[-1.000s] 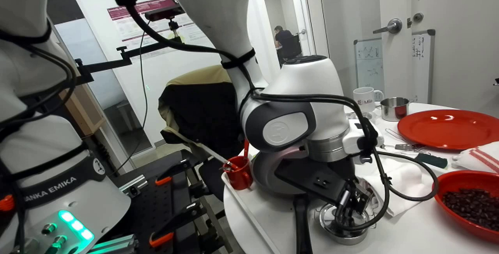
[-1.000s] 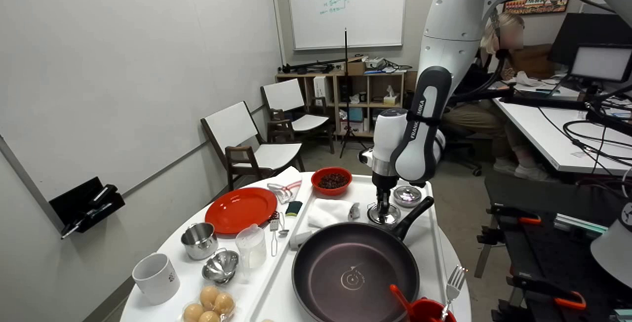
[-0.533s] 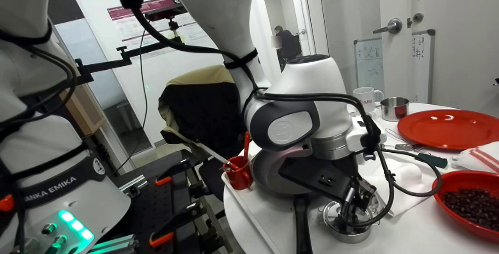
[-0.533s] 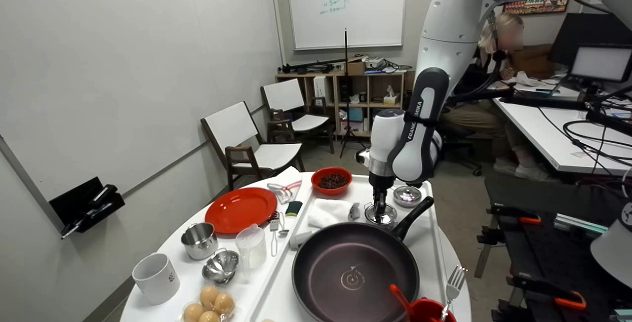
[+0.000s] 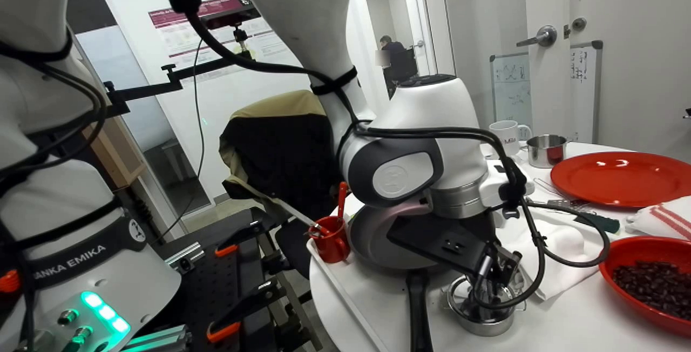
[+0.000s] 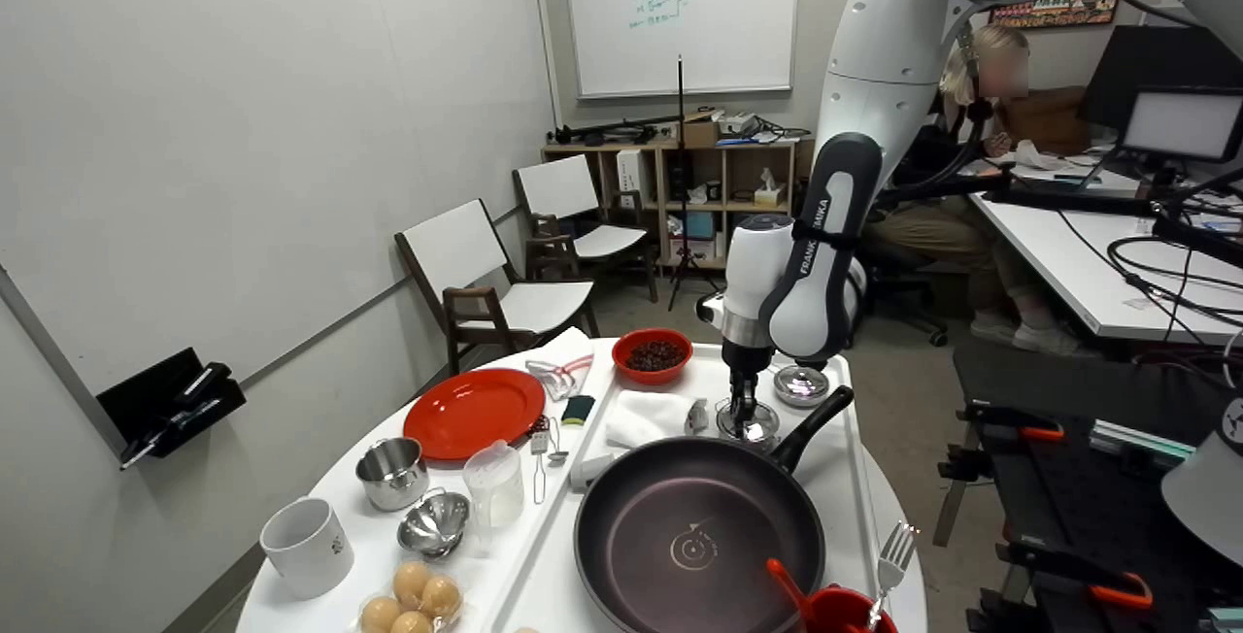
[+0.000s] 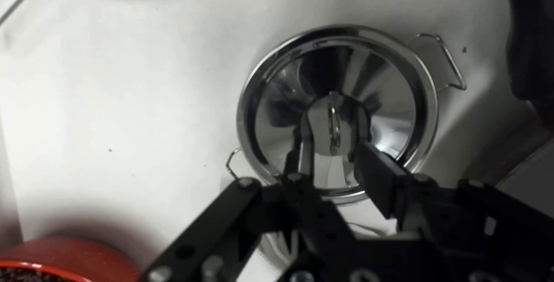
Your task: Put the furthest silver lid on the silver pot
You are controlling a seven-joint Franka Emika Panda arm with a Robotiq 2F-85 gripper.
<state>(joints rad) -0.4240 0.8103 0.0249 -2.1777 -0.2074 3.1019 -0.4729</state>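
My gripper (image 7: 334, 145) stands spread in the middle of the wrist view, astride the handle (image 7: 334, 120) of the silver lid (image 7: 318, 115) without pinching it. The lid looks nested on the silver pot (image 5: 488, 329), toward the lower right of an exterior view. Over the last second the pot has crept slightly rightward there, likely nudged by me; I judge the placing done, only a clean withdrawal left.
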